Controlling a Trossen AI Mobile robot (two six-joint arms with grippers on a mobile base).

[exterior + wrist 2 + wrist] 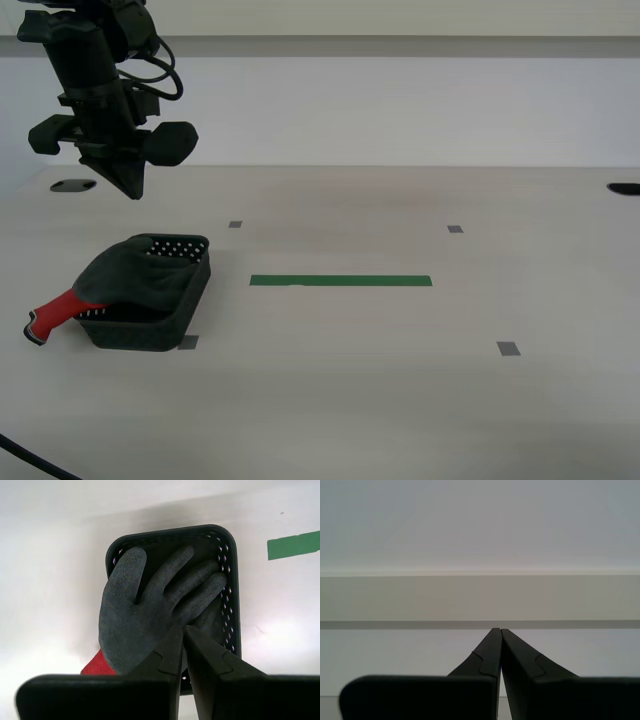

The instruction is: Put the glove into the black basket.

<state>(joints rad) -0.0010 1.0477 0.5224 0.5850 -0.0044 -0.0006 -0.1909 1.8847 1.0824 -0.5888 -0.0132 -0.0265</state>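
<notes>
The glove [135, 275] lies in the black basket [170, 328] at the exterior view's left, its dark grey palm and fingers spread across the basket. Its red cuff [58, 311] hangs out over the basket's end onto the table. The second wrist view looks straight down on the glove [145, 615] and the basket's rim [231, 580]. My second gripper [181, 628] is shut and empty, raised well above the basket [133, 190]. My first gripper [500, 629] is shut and empty, facing a plain wall; it does not show in the exterior view.
A green tape strip [340, 281] lies on the white table to the basket's right, and it also shows in the second wrist view [292, 545]. Small grey square markers [509, 349] dot the table. Dark holes [72, 186] sit near the far edge. A cable [30, 460] crosses the near corner.
</notes>
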